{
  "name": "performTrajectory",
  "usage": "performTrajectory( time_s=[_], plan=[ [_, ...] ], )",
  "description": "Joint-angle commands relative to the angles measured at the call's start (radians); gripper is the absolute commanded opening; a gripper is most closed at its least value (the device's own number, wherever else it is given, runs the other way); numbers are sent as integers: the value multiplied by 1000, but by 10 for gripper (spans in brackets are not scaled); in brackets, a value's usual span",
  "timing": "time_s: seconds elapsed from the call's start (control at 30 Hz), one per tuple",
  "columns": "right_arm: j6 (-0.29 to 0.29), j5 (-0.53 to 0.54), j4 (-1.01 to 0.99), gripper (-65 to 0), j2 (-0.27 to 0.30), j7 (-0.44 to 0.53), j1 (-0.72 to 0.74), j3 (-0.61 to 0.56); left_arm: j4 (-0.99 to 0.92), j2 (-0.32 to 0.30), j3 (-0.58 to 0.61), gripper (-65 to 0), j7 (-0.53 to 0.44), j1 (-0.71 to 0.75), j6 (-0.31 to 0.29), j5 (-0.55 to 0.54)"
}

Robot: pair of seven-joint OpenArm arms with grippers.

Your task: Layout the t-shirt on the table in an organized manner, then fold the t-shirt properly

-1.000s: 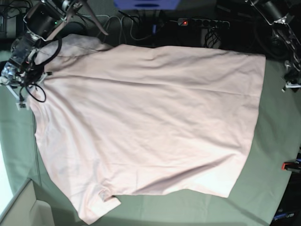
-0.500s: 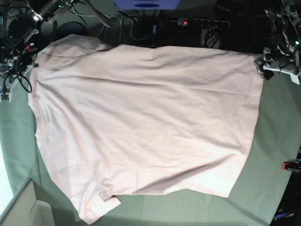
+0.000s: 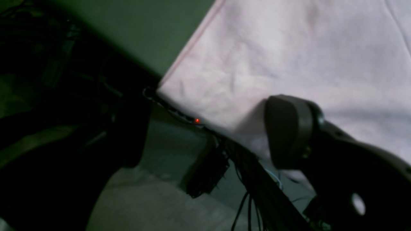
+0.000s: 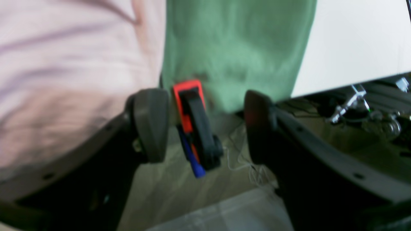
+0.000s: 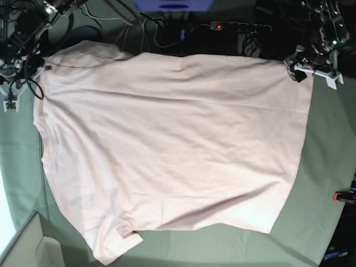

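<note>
The t-shirt (image 5: 172, 144) lies spread across the table (image 5: 311, 183), a broad pale pink sheet of soft cotton, plain side up, with shallow creases running along its length. One short sleeve juts out at the near edge, its hem slightly curled. The table's cover is smooth grey-green cloth, bare at the right and along the bottom.

Over at the shirt's top right corner hovers the left gripper (image 5: 312, 69), jaws spread wide above the hem; in its wrist view one dark rounded pad (image 3: 289, 128) shows against the wrinkled pink fabric, nothing held. At the top left, the right gripper (image 5: 14, 92) hangs just off the shirt's edge, jaws well apart and empty. Its wrist view shows two matte dark pads (image 4: 151, 123), and between them, further off, a red and black clamp (image 4: 194, 125) biting the table cloth's edge. A black power strip (image 5: 239, 26) with a red light sits beyond the table.
</note>
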Motion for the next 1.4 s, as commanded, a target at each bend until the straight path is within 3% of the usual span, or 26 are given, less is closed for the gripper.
performTrajectory(
  time_s=[0.0, 0.1, 0.17, 0.37, 0.57, 0.73, 0.97, 1.1, 1.37],
  plan=[
    [-4, -4, 20, -273, 10, 11, 7, 1, 10, -12, -6, -107, -1, -1, 4, 9],
    [-4, -4, 20, -273, 10, 11, 5, 3, 10, -12, -6, -108, -1, -3, 4, 9],
    [-4, -4, 20, -273, 10, 11, 4, 4, 10, -12, -6, -143, -1, -4, 4, 9],
    [-4, -4, 120, -271, -22, 11, -45, 0, 9, -12, -9, -378, -1, -21, 4, 9],
    [-4, -2, 140, -270, -54, 11, -71, -2, 10, -9, -12, -426, -1, -26, 4, 9],
    [-4, -2, 140, -270, -77, 11, -93, -3, 23, -3, -12, -650, 2, -26, 4, 7],
    [-4, -1, 137, -270, -77, 8, -111, -3, 26, -3, -7, -650, 1, -28, 5, 3],
    [-4, -1, 123, -270, -77, -79, -122, -40, 81, -1, -7, -650, 5, -20, 5, 3],
    [-4, 93, 59, -270, -77, -115, -168, -117, 115, 23, -13, -650, 8, -17, 5, 9]
  ],
)
